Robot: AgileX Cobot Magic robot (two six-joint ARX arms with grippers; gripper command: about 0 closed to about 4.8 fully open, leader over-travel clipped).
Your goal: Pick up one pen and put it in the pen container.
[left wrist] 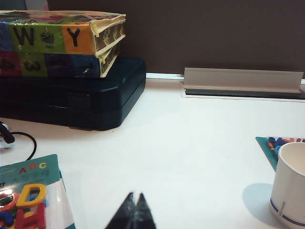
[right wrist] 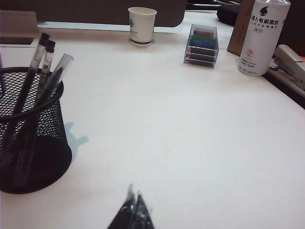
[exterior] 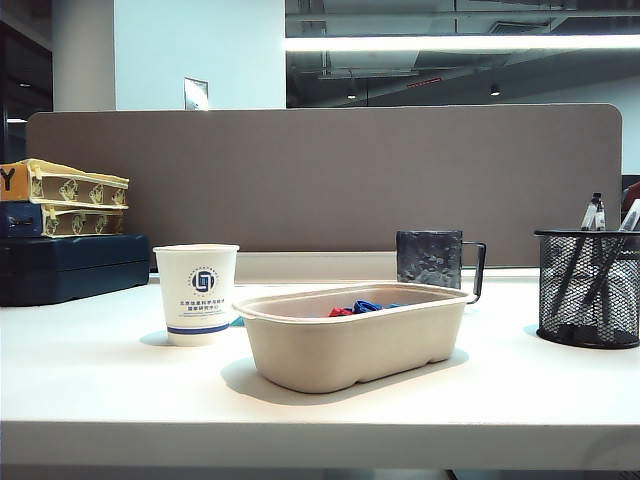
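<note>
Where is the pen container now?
In the exterior view the pen container stands at the table's far right, right of the dark mug, pens inside.

- Left gripper point(left wrist: 134, 204): only the fingertips show, at the bottom edge of the left wrist view. Black, tapering to narrow points, tips pressed together, faint sheen on the surface.
- Right gripper point(right wrist: 134, 202): same build, bottom edge of the right wrist view. Black pointed tips, closed, slightly blurred, grey highlights along the edges.
</note>
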